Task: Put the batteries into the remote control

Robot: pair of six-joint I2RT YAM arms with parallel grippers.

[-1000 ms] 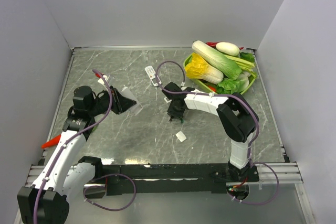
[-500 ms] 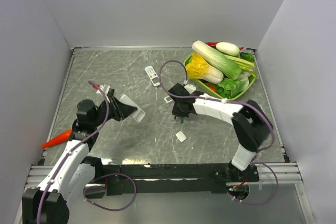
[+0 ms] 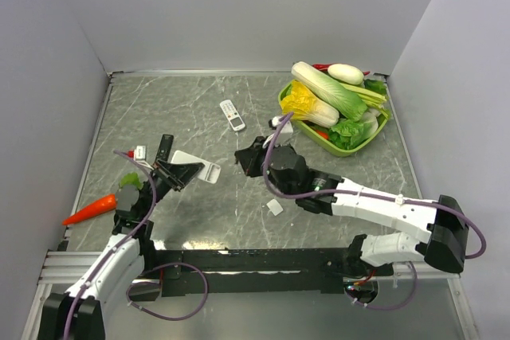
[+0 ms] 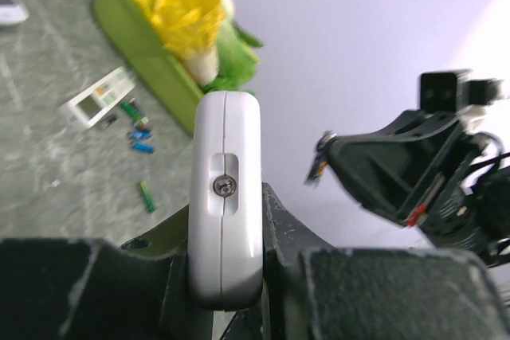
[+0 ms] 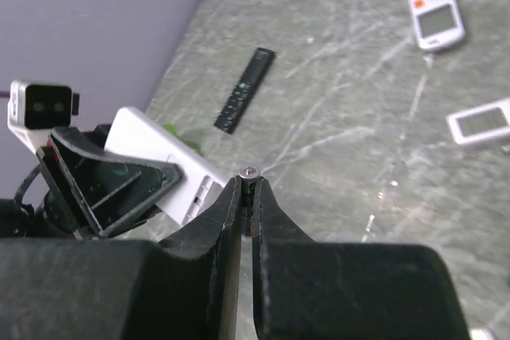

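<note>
My left gripper (image 3: 182,173) is shut on a white remote control (image 3: 199,170) and holds it above the table at the left. In the left wrist view the remote (image 4: 225,197) stands edge-on between the jaws, a screw showing in its side. My right gripper (image 3: 244,158) is shut on one dark battery (image 5: 251,173), whose metal end pokes out of the fingertips. It hovers just right of the remote's open end (image 5: 171,171). Several loose batteries (image 4: 141,141), blue, green and dark, lie on the table by a small white remote (image 4: 100,101).
A green basket (image 3: 288,115) of vegetables stands at the back right. A white remote (image 3: 232,115) lies mid-back and a black remote (image 3: 164,147) at the left. A white cover piece (image 3: 274,207) lies mid-front and a carrot (image 3: 89,209) near the left edge.
My right gripper has lifted from the spot by the basket and swung left toward the held remote. My left gripper has turned almost in place, the remote still in its grip.
</note>
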